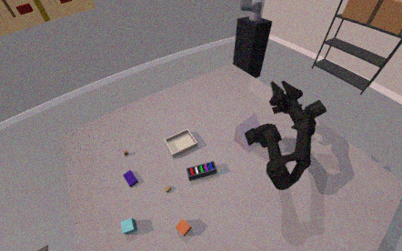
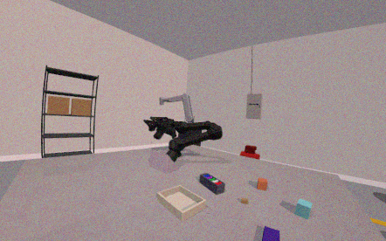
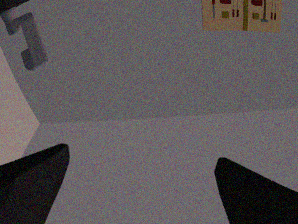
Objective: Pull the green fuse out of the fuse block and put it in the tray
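Fuse block [image 1: 201, 170] just before tray [image 1: 181, 142].

My arm is folded low over the far part of the table, and my gripper [image 2: 150, 124] hangs wide open in the air with nothing in it. The fuse block [image 2: 211, 182] sits mid-table, with the tray [image 2: 175, 209] just beside it toward the near edge.

top: high, oblique | exterior: low, room-wide | wrist: faces wall
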